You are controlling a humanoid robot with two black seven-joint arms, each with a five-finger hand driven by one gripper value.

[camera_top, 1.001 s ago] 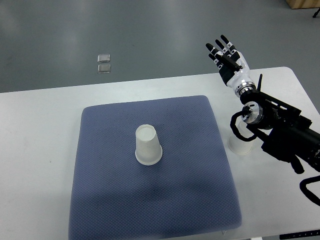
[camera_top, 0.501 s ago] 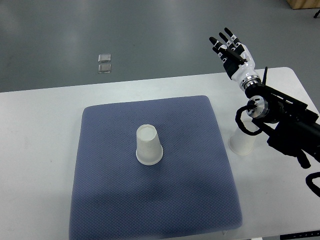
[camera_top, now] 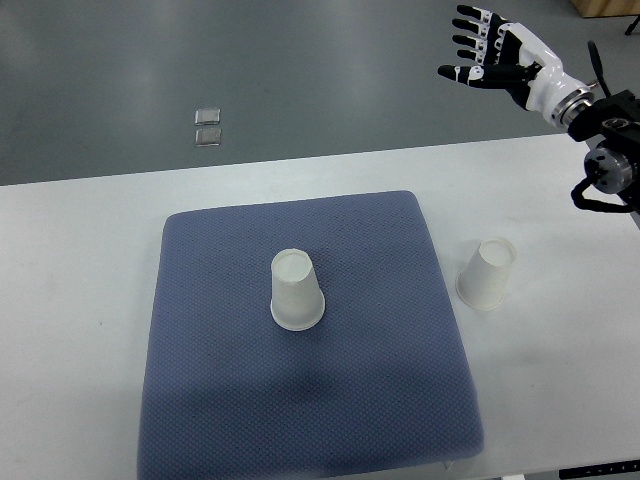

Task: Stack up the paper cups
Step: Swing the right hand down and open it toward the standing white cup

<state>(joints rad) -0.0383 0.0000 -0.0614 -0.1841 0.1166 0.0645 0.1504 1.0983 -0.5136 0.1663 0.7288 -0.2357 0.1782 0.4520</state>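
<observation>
While the right hand (camera_top: 497, 60) hangs high in the upper right corner of the frame, over the grey floor beyond the white surface (camera_top: 80, 250), its fingers (camera_top: 470, 45) are spread and grasp nothing. Both cups stand upside down, wide rim down. One paper cup (camera_top: 297, 290) sits near the middle of the blue mat (camera_top: 300, 400); the second paper cup (camera_top: 487, 274) stands on the bare surface just right of the mat's right edge, well apart from the first. The left arm is not in view.

Nothing is stacked yet, so the risks lie in the approach. The hand is far from either cup and would have to travel down and inward; a poorly judged descent could knock the second cup over, since it is light and looks slightly tilted in this view. Paper walls crush easily, so too firm a squeeze could deform the rim and stop it sliding over the other cup. Because the mat is soft, the centre cup may wobble or tip if the other is pushed down off-axis.
</observation>
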